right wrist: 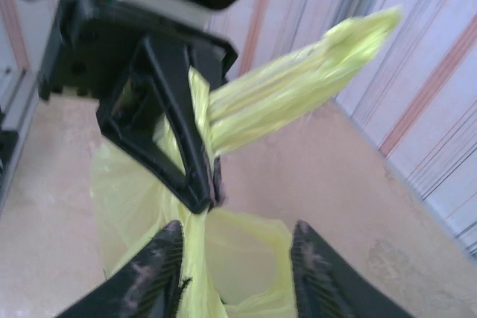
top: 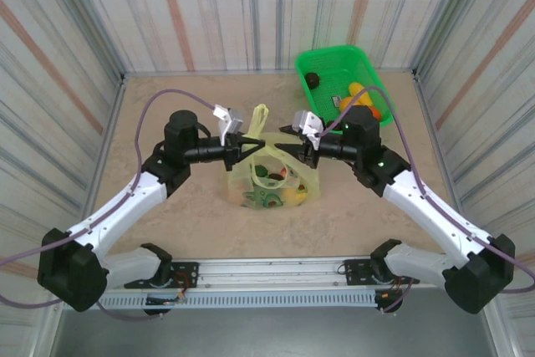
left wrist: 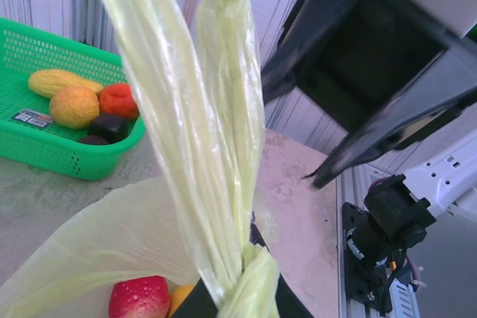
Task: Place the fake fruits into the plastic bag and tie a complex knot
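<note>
Item 1. The thin translucent yellow-green plastic bag (top: 272, 177) stands on the beige surface (top: 201, 223), midway between the two arms. Through its skin the top view shows several small coloured fruits at the bottom. The left wrist view shows a glossy red fake fruit (left wrist: 138, 296) inside, with something orange-yellow just beside it.

Item 2. The bag's two yellow-green handle strips (left wrist: 201, 147) are drawn up together above the bag mouth, and their free ends point up and away. They gather into a tight bunch low down. It cannot be told whether that bunch is a tied knot.

Item 3. The left pincer (top: 247, 141) is closed narrow on the handle strips just above the bag. The right wrist view shows plastic clamped between its converging black fingers.

Item 4. The right pincer (right wrist: 237, 229) is spread wide and holds nothing. It sits close beside the left pincer, with the yellow-green plastic lying against one finger (right wrist: 160, 273).

Item 5. A rigid bright green mesh basket (top: 334, 54) stands at the far right of the surface, apart from the bag. It holds a long yellow fruit (left wrist: 59, 81), a round orange fruit (left wrist: 74, 106), a red-orange fruit (left wrist: 118, 100) and a dark brown-purple fruit (left wrist: 112, 126).
</note>
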Tool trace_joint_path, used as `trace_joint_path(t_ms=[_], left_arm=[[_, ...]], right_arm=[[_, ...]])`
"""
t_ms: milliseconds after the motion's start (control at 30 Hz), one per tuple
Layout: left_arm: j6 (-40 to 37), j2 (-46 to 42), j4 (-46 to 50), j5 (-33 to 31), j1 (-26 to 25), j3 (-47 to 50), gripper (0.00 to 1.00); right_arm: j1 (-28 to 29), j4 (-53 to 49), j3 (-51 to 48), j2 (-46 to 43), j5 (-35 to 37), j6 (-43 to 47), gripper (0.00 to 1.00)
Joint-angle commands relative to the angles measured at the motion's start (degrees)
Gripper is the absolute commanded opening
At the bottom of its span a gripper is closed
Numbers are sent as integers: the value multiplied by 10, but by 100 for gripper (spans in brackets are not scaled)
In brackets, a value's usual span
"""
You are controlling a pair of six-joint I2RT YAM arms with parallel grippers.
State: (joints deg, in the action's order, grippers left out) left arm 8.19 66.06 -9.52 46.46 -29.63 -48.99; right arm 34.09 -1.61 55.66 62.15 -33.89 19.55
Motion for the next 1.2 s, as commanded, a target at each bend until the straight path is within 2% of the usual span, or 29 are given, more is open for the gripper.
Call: trace_joint_path(t_ms=[0, 67, 200, 333, 467, 567, 633, 767, 833, 1167], left_arm=[[-20, -17, -18, -2, -1, 8, 0], [-34, -16, -11, -6, -6, 7, 0], [-66, -22, 16, -24, -22, 5, 0], [-77, -32, 19, -35, -26, 10, 0], [-79, -32, 19, -37, -26, 9, 0], [-81, -34, 19, -38, -27, 10, 0], [-82, -34, 20, -40, -28, 10, 0], [-84, -35, 25, -46, -27, 8, 0], [-86, -36, 29, -49, -28, 8, 0], [-86, -31, 56, -74, -25, 1, 0]], right_arm=[[-1, -11, 52, -2, 13, -127, 47], [-2, -32, 86, 12, 13, -177, 45], [-3, -61, 150, 49, -3, -261, 48], [-16, -177, 256, 121, -47, -348, 50], [-12, -283, 327, 180, -71, -353, 46], [-13, -311, 343, 197, -68, -354, 37], [-13, -315, 351, 203, -78, -358, 30], [-15, -312, 357, 204, -75, -366, 7], [-22, -298, 351, 195, -71, -374, 1], [-80, -223, 288, 124, -50, -420, 0]])
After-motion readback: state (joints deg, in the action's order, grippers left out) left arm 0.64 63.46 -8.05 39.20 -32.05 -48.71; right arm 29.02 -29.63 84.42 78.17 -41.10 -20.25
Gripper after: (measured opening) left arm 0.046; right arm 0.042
